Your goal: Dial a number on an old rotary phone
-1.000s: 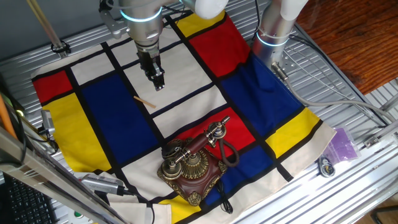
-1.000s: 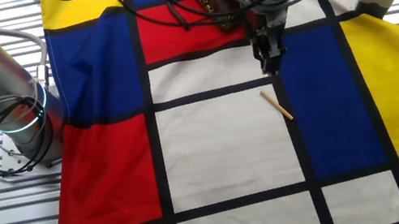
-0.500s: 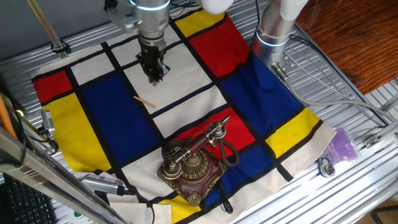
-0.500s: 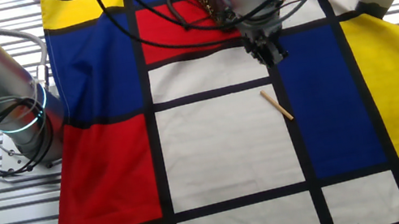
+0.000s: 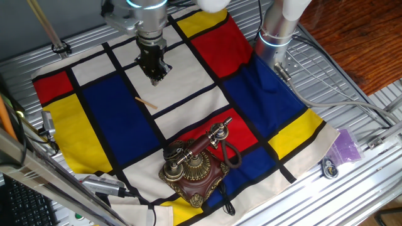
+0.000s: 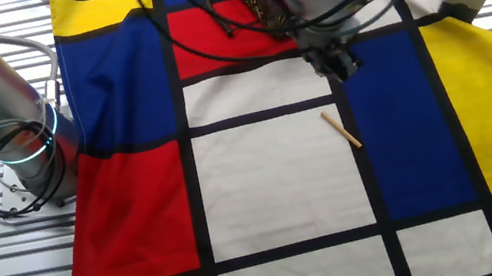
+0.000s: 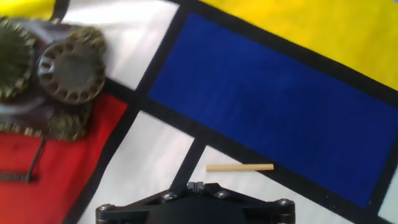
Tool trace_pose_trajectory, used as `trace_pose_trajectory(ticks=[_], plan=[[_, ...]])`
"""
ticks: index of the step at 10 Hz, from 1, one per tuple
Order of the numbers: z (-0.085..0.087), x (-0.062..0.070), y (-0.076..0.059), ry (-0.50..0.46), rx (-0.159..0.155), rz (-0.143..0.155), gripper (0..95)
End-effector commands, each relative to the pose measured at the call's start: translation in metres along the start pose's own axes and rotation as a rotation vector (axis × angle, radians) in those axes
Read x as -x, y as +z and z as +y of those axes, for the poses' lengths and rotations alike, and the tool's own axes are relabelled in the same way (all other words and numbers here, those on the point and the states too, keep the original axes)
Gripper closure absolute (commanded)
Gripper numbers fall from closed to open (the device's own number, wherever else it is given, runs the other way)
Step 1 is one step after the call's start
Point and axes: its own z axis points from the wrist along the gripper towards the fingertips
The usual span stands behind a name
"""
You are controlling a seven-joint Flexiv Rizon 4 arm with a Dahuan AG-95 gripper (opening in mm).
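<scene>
**Desk-side:** Where's the phone from where you sit?

**Me:** I see the old rotary phone (image 5: 195, 164) on the near edge of the cloth (image 5: 107, 119), sitting where a red panel meets a white one. Its base is dark carved wood with a scalloped outline, the round dial is brass, and the red-and-brass handset lies slantwise across the cradle. A black cord (image 5: 231, 158) loops out to its right. In the hand view I get the dial (image 7: 71, 71) as a ring of finger holes, slightly blurred, at the upper left.

**Desk-side:** And the arm?

**Me:** The gripper (image 5: 155, 74) hangs over a white panel, well apart from the phone. A thin, straight, pale wooden stick (image 5: 146, 102) lies flat on the cloth between them, near the black stripe; in the hand view the stick (image 7: 239, 167) sits just above the black gripper body.

**Desk-side:** Jaws?

**Me:** Closed. They look narrow, close together. They carry nothing I can see.

**Desk-side:** Surface?

**Me:** Woven fabric in flat red, blue, yellow and white blocks with black bands, over a ribbed metal desk (image 5: 352, 113).
</scene>
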Motion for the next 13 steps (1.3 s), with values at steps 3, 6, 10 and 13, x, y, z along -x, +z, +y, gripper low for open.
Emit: trace_pose_trajectory(ticks=[3,6,10,13], plan=[[-0.012,0.006,0.001,-0.259,0.028,0.123,95.0],[-0.030,0.006,0.001,-0.362,0.043,0.133,95.0],[-0.081,0.008,0.028,-0.647,0.068,0.126,95.0],[-0.096,0.010,0.061,-0.865,0.067,0.142,95.0]])
